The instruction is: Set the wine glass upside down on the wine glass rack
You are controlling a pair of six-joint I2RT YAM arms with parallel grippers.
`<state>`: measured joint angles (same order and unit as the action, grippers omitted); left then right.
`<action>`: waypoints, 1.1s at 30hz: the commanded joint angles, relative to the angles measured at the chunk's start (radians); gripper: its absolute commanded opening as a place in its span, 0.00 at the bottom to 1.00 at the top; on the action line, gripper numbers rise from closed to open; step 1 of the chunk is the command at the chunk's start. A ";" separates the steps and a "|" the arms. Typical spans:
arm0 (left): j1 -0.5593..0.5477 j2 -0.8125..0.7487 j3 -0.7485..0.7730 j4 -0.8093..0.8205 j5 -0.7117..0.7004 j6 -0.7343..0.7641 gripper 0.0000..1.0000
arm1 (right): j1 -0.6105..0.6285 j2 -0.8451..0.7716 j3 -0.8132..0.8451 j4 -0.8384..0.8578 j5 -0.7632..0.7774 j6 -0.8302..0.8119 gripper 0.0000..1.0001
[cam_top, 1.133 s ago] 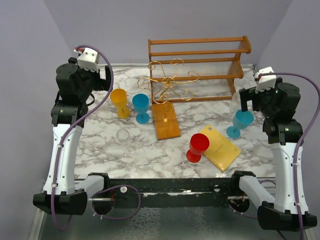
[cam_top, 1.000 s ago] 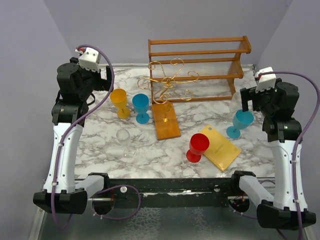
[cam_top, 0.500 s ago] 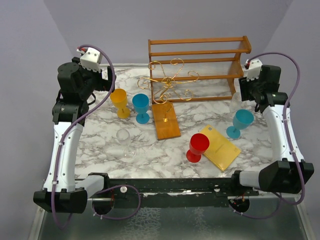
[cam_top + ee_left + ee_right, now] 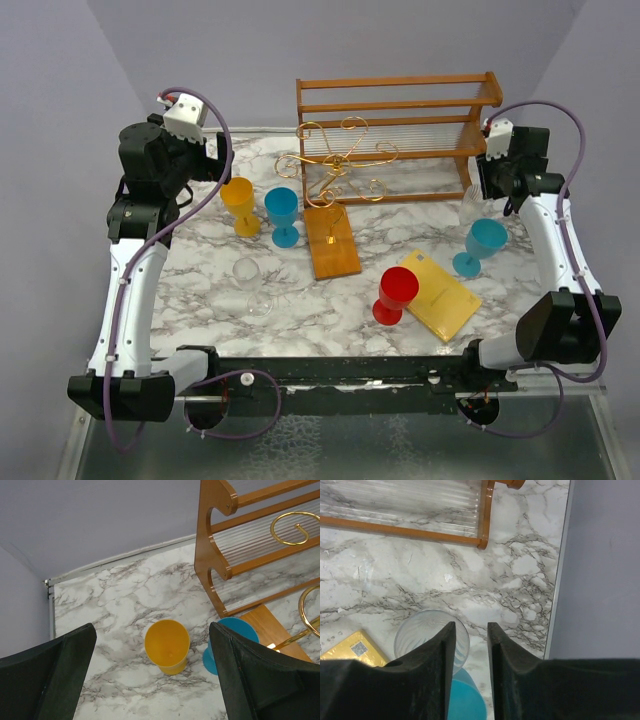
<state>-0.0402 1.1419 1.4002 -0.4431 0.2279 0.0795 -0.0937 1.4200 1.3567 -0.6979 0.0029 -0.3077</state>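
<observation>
The wine glass rack, gold wire scrolls (image 4: 335,165) on an orange-brown base (image 4: 333,245), stands mid-table. Several wine glasses stand upright: yellow (image 4: 240,205), blue (image 4: 283,215), clear (image 4: 250,285), red (image 4: 393,295), a second blue (image 4: 480,245) and a second clear one (image 4: 470,205). My left gripper (image 4: 152,635) hangs wide open above the yellow glass (image 4: 167,645), holding nothing. My right gripper (image 4: 470,626) is high at the far right, its jaws narrowed to a small gap with nothing between them. Below it, left of the gap, is the clear glass (image 4: 417,635); the blue one (image 4: 467,705) is nearer.
A bigger wooden slatted shelf (image 4: 400,130) stands along the back wall behind the rack. A flat yellow card (image 4: 440,295) lies beside the red glass. The table's right edge and wall (image 4: 600,580) are close to my right gripper.
The right arm has swung back and inward toward the shelf's right end, and its jaws have narrowed. The left arm has barely shifted. No glass has moved.
</observation>
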 commanded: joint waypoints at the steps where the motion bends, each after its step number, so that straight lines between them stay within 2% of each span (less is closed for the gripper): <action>1: 0.005 0.005 0.019 0.001 0.028 -0.006 0.99 | -0.005 0.013 0.020 -0.012 -0.025 0.000 0.29; 6: 0.005 0.011 0.015 0.000 0.032 -0.003 0.99 | -0.005 0.042 0.019 -0.012 -0.027 -0.010 0.21; 13: 0.005 0.019 0.019 -0.002 0.039 0.003 0.99 | -0.005 0.073 0.040 -0.019 -0.043 -0.017 0.15; 20: 0.005 0.026 0.027 -0.004 0.042 0.008 0.99 | -0.005 0.079 0.112 -0.041 -0.114 -0.023 0.01; 27: 0.005 0.029 0.032 -0.013 0.068 0.014 0.99 | -0.005 0.062 0.232 -0.049 -0.261 -0.031 0.01; 33: 0.005 0.033 0.083 -0.010 0.060 -0.022 0.99 | -0.005 0.040 0.390 -0.046 -0.312 -0.005 0.01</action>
<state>-0.0402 1.1782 1.4189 -0.4595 0.2649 0.0803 -0.0937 1.4940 1.6279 -0.7528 -0.2268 -0.3267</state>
